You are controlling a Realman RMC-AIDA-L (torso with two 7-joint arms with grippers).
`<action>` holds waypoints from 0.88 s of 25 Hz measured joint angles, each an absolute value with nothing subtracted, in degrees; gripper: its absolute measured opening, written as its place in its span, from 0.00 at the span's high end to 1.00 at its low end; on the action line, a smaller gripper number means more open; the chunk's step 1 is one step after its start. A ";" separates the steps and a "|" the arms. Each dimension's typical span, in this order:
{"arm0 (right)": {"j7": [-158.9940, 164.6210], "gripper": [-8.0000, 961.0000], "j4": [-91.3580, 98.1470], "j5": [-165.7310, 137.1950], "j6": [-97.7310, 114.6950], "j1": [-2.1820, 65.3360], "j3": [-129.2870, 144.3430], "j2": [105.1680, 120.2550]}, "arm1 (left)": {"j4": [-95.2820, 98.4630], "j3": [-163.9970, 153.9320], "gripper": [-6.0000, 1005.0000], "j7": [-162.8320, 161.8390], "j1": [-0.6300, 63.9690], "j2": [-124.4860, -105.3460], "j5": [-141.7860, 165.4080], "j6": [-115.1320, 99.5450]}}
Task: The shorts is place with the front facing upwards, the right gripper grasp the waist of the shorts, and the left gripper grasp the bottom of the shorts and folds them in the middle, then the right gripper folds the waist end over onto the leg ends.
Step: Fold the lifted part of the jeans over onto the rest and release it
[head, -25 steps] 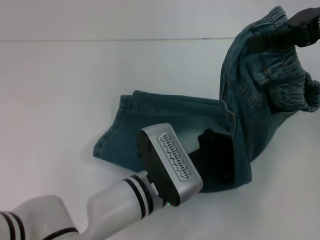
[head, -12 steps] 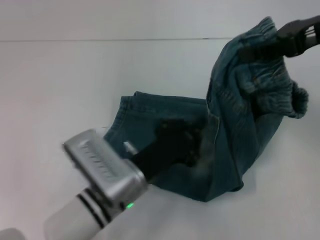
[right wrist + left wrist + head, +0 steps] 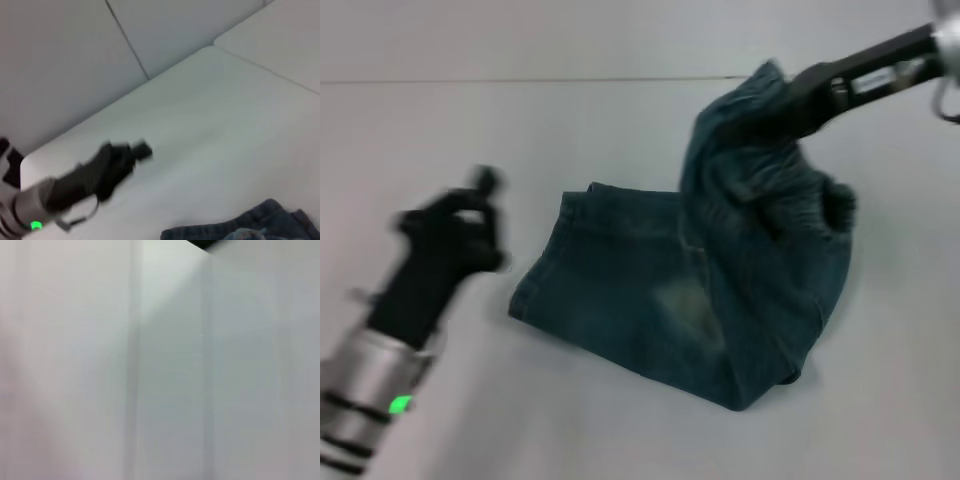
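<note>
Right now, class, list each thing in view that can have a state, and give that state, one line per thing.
shorts: folded lengthwise, leg part flat on the table, waist end lifted.
waist: held up in the air, bunched.
leg ends: lying flat, not held.
right gripper: shut on the waist, raised over the shorts.
left gripper: off the shorts, holding nothing.
table: white, bearing the shorts.
</note>
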State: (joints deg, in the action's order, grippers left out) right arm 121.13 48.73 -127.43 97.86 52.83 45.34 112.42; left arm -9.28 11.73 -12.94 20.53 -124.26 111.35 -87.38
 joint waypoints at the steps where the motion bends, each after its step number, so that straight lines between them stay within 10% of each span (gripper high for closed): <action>1: 121.11 0.88 48.26 -127.48 96.71 53.44 46.54 112.93 | -7.86 14.47 0.99 -14.72 19.15 -124.26 111.32 -88.72; 15: 121.41 0.87 37.41 -130.97 83.22 64.28 60.73 119.15 | -4.06 21.09 0.99 -17.42 13.45 -124.39 111.34 -91.44; 22: 123.29 0.61 36.80 -131.66 82.70 66.99 62.71 119.06 | -4.38 21.49 0.99 -17.07 13.94 -124.45 111.26 -91.13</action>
